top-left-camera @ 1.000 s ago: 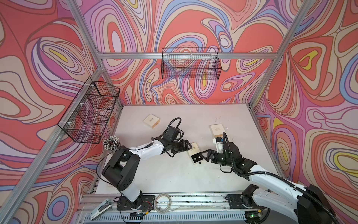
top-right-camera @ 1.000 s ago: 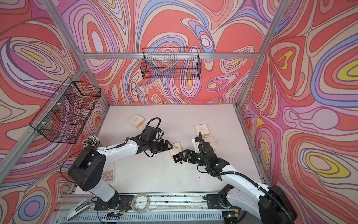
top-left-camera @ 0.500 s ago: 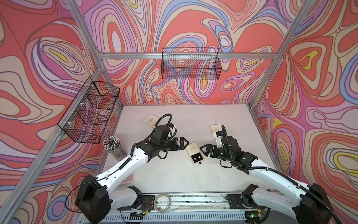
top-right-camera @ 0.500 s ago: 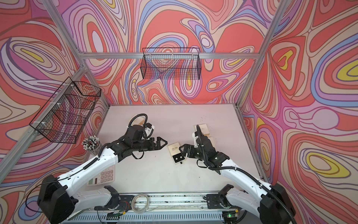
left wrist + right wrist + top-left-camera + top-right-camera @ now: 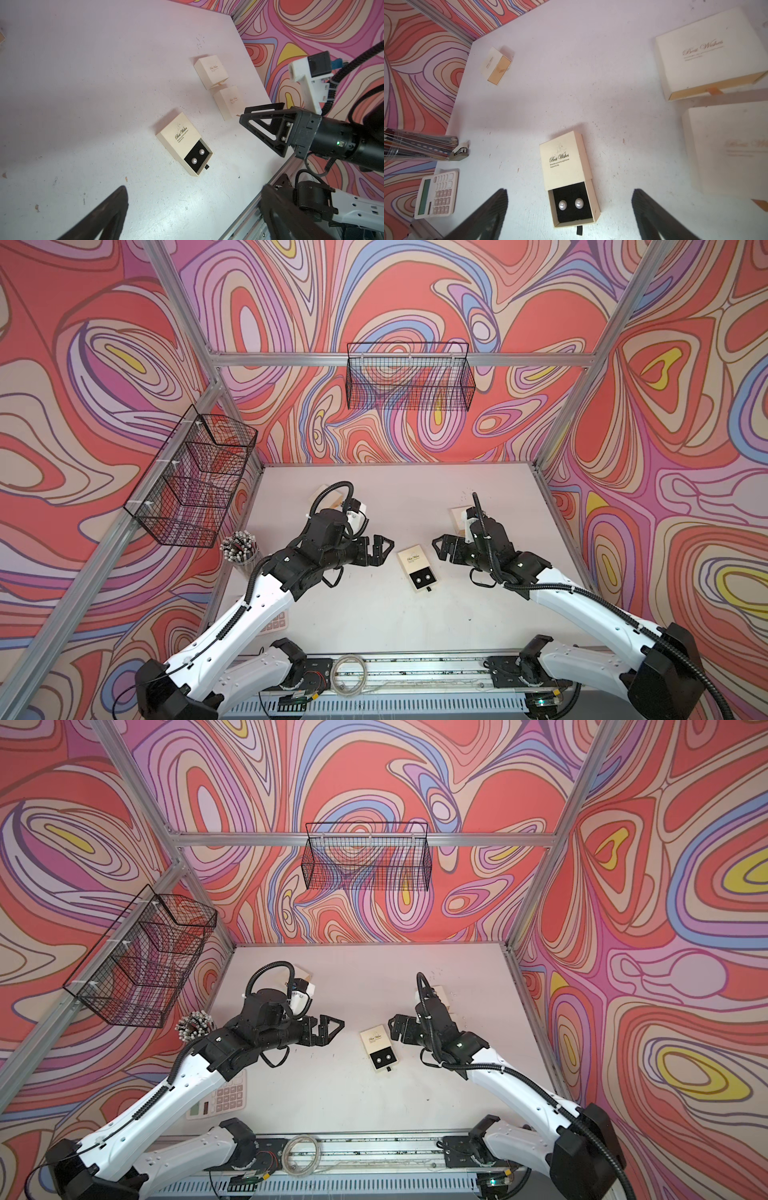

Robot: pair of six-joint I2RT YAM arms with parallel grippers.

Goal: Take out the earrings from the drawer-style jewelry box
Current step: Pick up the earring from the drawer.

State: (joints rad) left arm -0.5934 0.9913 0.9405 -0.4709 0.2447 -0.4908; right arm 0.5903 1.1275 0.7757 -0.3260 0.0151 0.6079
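Observation:
The cream drawer-style jewelry box (image 5: pixel 412 562) (image 5: pixel 375 1040) lies mid-table with its drawer pulled out toward the front. Two pearl earrings (image 5: pixel 571 203) (image 5: pixel 197 156) sit on black foam in the drawer (image 5: pixel 423 579). My left gripper (image 5: pixel 384 551) (image 5: pixel 334 1029) (image 5: pixel 195 190) hovers open just left of the box, holding nothing. My right gripper (image 5: pixel 436 549) (image 5: pixel 392 1027) (image 5: pixel 569 192) stands open just right of it, its fingers (image 5: pixel 496 207) spread wide on either side of the drawer, apart from it. Neither gripper touches the box.
Two closed cream boxes (image 5: pixel 212 70) (image 5: pixel 228 101) lie at the back right, under my right arm. A third closed box (image 5: pixel 497 65) lies at the back left. A pencil cup (image 5: pixel 240 547) and a calculator (image 5: pixel 220 1098) sit along the left edge. Wire baskets (image 5: pixel 409 377) hang on the walls.
Both grippers let go of the box and drew back to either side, opening wide. The left arm lifted and swung away to the left. The box stays with its drawer out.

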